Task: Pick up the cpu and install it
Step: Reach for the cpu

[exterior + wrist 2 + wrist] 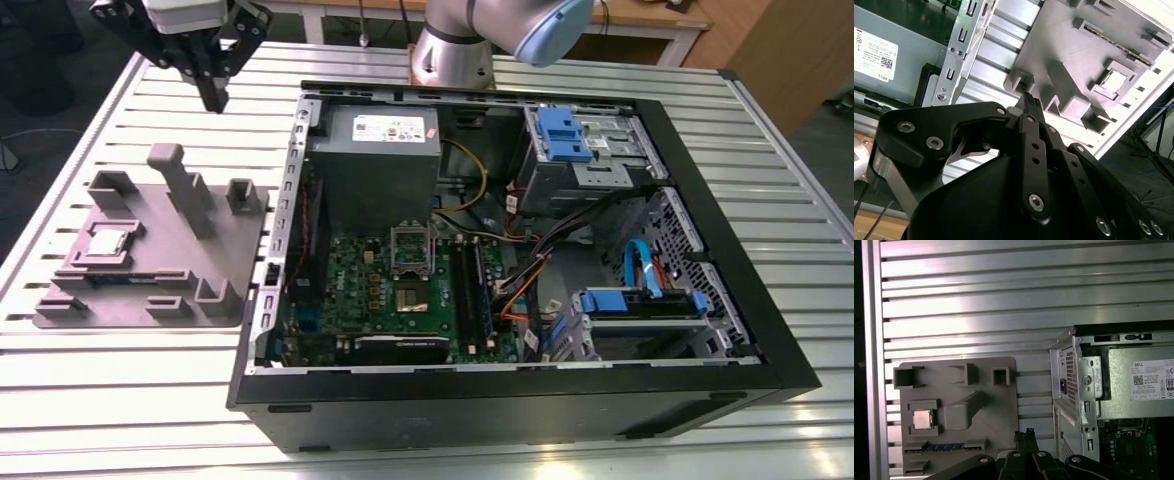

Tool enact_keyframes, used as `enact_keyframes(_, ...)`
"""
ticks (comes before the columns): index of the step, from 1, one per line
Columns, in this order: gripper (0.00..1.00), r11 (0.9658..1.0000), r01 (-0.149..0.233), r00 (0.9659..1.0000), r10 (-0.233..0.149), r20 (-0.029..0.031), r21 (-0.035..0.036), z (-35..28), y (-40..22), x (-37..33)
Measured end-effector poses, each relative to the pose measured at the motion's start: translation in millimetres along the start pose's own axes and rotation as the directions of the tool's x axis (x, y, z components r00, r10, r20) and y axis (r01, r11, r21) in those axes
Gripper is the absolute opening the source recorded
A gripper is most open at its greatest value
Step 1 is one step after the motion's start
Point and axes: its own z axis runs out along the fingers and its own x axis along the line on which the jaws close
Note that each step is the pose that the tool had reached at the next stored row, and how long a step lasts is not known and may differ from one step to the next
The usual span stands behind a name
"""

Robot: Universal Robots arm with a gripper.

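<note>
The cpu (107, 241) is a small silvery square lying in a recess of the grey plastic fixture (174, 262), on the table towards the exterior view's left. It also shows as the cpu (922, 419) in the first wrist view and the cpu (1114, 80) in the second. My gripper (214, 99) hangs well above the table, beyond the fixture's far edge and apart from the chip. Its black fingers (1018, 436) are drawn together and hold nothing. The green motherboard (354, 285) with its socket (411, 291) lies inside the open computer case.
The black open case (534, 400) fills the table's middle and the exterior view's right, with a grey power supply (380, 150), blue drive brackets (567, 135) and loose cables. The arm's base (454, 55) stands behind it. The slatted metal table (120, 400) extends around the fixture.
</note>
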Motion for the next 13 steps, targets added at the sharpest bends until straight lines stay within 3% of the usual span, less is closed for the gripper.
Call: enact_keyframes(13, 0.10, 1.0000, 0.000, 1.0000, 0.000, 0.0000, 0.0000, 0.1, -0.2, 2.2)
